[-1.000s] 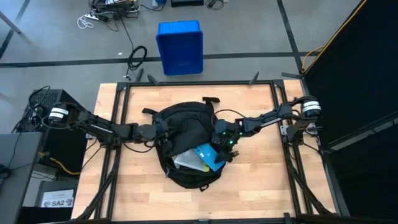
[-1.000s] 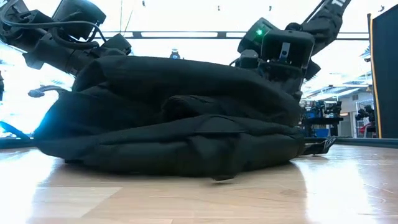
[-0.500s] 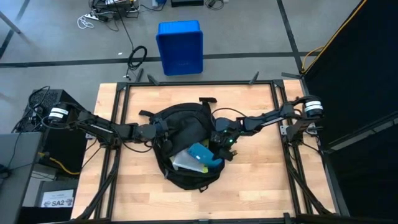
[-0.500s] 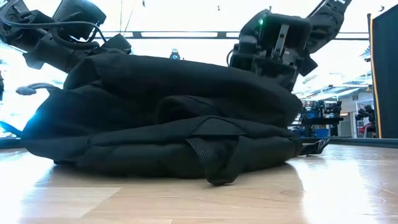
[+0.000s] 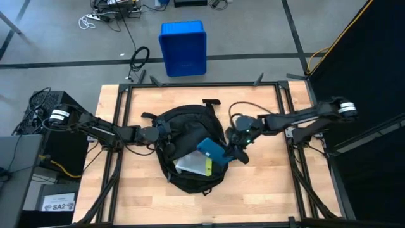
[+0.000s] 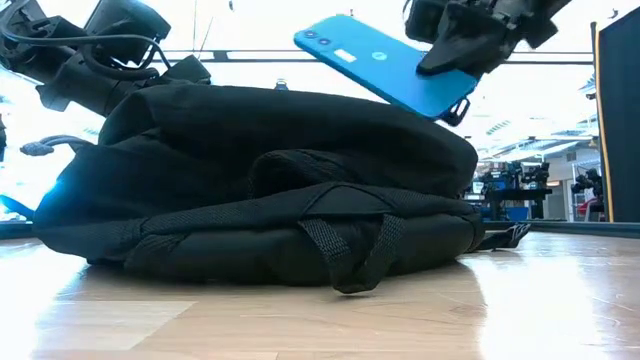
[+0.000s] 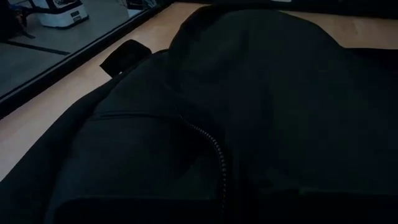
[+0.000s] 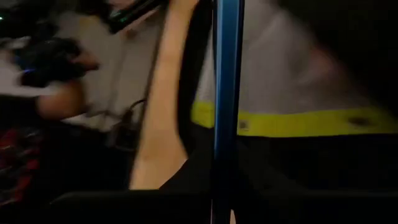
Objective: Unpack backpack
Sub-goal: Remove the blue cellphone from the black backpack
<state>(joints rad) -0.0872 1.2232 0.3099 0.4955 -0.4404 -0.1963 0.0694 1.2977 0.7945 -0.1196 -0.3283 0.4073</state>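
Two dark arms are mine, and both reach in over a light wooden table (image 5: 126,183) toward the backpack (image 5: 183,130), a large black fabric bag that lies flat near the table's middle with its opening spread toward my right side. My right gripper (image 5: 231,152) is just off the bag's right edge, its fingers closed on one end of a flat blue phone-shaped slab (image 5: 212,151). Seen from above, that blue slab hangs over the open mouth of the bag. Seen level from the table top, the blue slab (image 6: 385,66) is tilted, its free end higher and pointing away from my gripper, and it is held clear above the backpack (image 6: 260,190) without touching the fabric. My right gripper (image 6: 462,50) clamps the lower end from above. Through my right wrist camera the slab (image 8: 227,106) shows edge-on as a thin blue vertical line. Inside the bag's opening lies a pale flat item with a yellow-green band (image 5: 196,166), resting beneath the blue slab. My left gripper (image 5: 163,132) sits against the backpack's left side, at the fabric near the top; I cannot tell whether its fingers are apart or closed. My left wrist camera sees mostly black fabric and a zipper line (image 7: 211,146). On the floor beyond the table stands a blue plastic bin (image 5: 183,48), well apart from the bag.
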